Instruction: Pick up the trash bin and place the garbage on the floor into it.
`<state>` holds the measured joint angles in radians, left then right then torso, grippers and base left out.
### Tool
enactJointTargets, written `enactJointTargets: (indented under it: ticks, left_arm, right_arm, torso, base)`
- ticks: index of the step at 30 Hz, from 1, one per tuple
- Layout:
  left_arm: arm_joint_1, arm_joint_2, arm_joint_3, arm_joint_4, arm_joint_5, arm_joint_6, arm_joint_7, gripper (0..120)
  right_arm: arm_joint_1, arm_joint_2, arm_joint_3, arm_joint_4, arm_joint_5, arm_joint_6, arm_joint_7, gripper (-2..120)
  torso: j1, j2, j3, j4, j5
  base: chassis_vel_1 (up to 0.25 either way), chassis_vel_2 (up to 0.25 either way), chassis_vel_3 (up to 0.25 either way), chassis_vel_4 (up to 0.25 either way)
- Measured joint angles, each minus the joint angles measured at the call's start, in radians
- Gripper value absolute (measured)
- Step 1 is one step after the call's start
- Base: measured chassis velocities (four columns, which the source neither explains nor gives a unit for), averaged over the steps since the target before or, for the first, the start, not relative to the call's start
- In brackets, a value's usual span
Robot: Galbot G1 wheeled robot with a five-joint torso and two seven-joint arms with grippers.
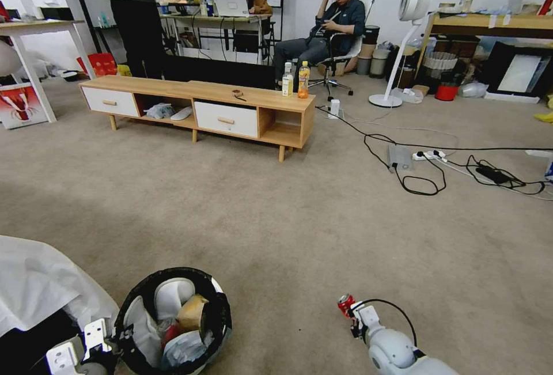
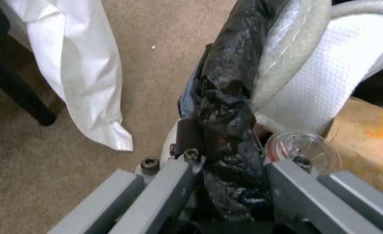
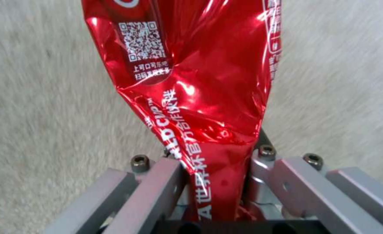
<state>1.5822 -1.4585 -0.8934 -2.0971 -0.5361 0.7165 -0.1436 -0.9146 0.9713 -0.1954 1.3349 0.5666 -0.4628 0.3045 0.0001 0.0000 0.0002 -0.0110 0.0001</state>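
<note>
The trash bin (image 1: 214, 320), white with a black bag over its rim, hangs at the lower left of the head view. My left gripper (image 1: 109, 343) is shut on its rim; the left wrist view shows the black bag (image 2: 230, 107) pinched between the jaws. Inside lie white tissues (image 1: 171, 295), a brown paper bag (image 1: 193, 311) and a clear cup lid (image 2: 302, 149). At the lower right my right gripper (image 1: 352, 310) is shut on a crushed red soda can (image 1: 345, 303), held above the carpet floor (image 1: 299, 231). The can (image 3: 200, 84) juts out from between the jaws.
A white cloth (image 1: 46, 283) lies left of the bin. A low wooden TV bench (image 1: 201, 107) with two drink bottles (image 1: 303, 80) stands ahead. Cables and a power strip (image 1: 429, 156) trail over the floor at right, near a standing fan (image 1: 403, 41).
</note>
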Motion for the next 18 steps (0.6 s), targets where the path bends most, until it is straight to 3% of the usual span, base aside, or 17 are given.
enactJointTargets:
  ticks: [11,18]
  left_arm:
    - [-0.002,0.001,0.006,-0.019,-0.004,0.005,-0.001,3]
    - [0.004,0.007,0.003,-0.044,-0.014,0.010,-0.002,3]
  right_arm:
    - [-0.014,-0.097,0.020,0.209,0.017,-0.002,0.054,10]
    - [0.031,-0.181,0.016,0.466,0.089,-0.014,0.096,10]
  torso:
    - [0.000,0.000,0.000,0.0000,0.0000]
    - [0.000,0.000,0.000,0.0001,-0.0002]
  base:
    - [0.000,0.000,0.000,0.000]
    - [0.000,0.000,0.000,0.000]
